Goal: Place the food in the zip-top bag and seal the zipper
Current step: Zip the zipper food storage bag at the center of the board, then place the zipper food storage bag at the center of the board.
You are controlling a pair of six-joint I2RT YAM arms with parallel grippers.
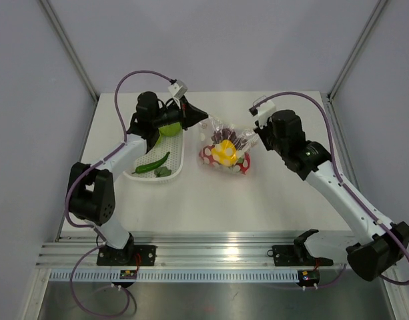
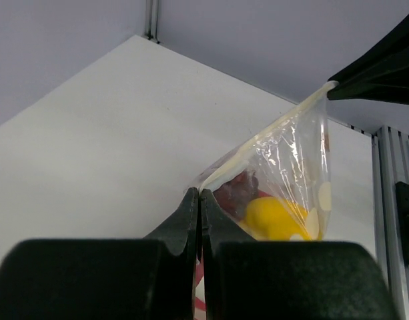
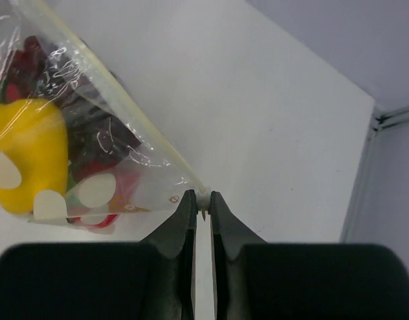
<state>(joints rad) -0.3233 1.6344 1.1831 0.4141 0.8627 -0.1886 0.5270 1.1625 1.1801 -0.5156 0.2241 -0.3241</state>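
White tabletop [image 1: 211, 207], plain grey walls around it, pretty bare setup. Both claws are on the zip-top bag [image 1: 225, 152]. The left claw [image 2: 199, 193] has its fingers pressed flat together on one end of the zipper [image 2: 257, 152], and the right claw [image 3: 203, 196] is pinching the opposite end the same way. So the strip runs as a taut line straight from one pair of tips to the other.

The pouch hangs just below and between them, with a yellow piece [image 2: 274, 220] and a dark grape bunch [image 2: 237, 190] slumped in the bottom. My guess is that the corners are held apart like this to keep the mouth straight and flat so it can be pressed or run shut. Can't tell from here whether the ridges are actually locked along the whole length.

Pose-wise, the left arm is folded, with the elbow back and the wrist swung across toward the right claw. The right arm reaches in on a long diagonal, wrist high. The fingertips point roughly at each other.

Heads up: behind and under the left claw, a white basket [image 1: 180, 160] has a green pepper [image 1: 152, 163] and other green bits in it, so I'd say the loading isn't finished.
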